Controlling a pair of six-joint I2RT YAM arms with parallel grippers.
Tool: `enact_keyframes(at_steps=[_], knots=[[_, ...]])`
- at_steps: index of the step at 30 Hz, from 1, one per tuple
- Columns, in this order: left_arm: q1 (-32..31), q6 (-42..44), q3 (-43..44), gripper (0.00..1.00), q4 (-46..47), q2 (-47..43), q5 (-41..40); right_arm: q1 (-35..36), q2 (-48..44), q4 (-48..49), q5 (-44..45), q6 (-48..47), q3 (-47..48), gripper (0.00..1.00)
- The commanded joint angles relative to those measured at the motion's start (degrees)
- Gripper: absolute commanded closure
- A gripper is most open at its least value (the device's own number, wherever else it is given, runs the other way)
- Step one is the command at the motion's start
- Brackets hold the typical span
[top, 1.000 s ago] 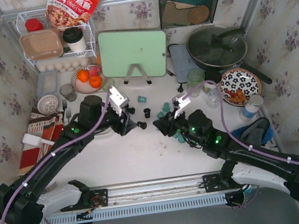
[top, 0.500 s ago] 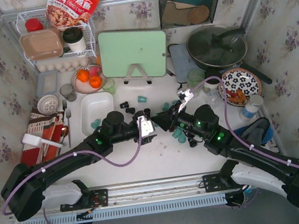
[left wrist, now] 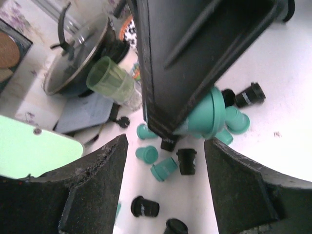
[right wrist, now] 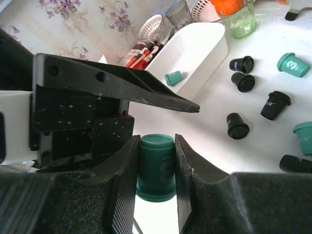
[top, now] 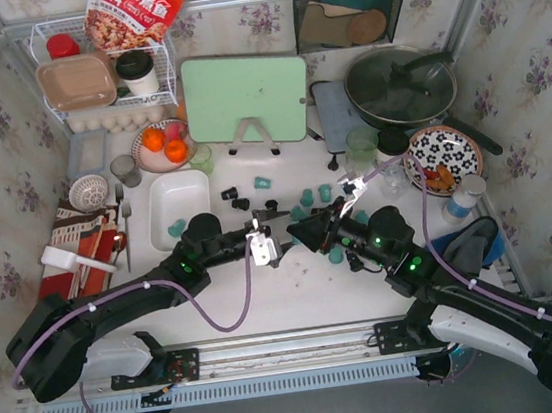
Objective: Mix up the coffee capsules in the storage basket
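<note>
Over the last ~1 s the left gripper (top: pixel 261 247) swung off the storage basket (top: pixel 179 193) to mid-table, so the basket was uncovered again. It ended just in front of the right gripper (top: pixel 305 233), tips nearly meeting. Left pincer was wide, w/ nothing btw the pads on the wrist cam. The right gripper had turned away from the loose pile toward the basket side. Its pincer was narrow and clamped on the held teal capsule (right wrist: pixel 156 168), which sat upright btw the pads. We counted only a lone teal capsule (top: pixel 176 227) in the basket, at its near end. The other coffee capsules (top: pixel 305 198), teal and black, lay scattered on the table (top: pixel 287 296) right of the basket. Our read: task early, one pick secured, carry to the basket due next. The left gripper stood btw the right gripper and the basket, so a clash looked possible unless a handover was meant.
</note>
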Motion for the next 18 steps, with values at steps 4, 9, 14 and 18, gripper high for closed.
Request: enact_keyframes(at_steps=[4,9,14,18], knots=[[0.0,-4.1,0.3,0.33,10.4,0.9,6.7,-0.1,1.5,10.1,0.3,2.5,-2.7,1.0],[0.0,-5.0,-0.2,0.34,10.4,0.8,8.2,-0.1,2.4,13.0,0.1,2.6,-3.4,1.0],[0.0,-4.8,-0.8,0.34,9.7,0.8,9.1,0.0,2.6,12.9,1.1,1.8,-3.1,1.0],[0.0,-4.7,-1.8,0.33,10.2,0.7,7.5,-0.1,2.7,11.7,1.9,1.1,-2.1,1.0]])
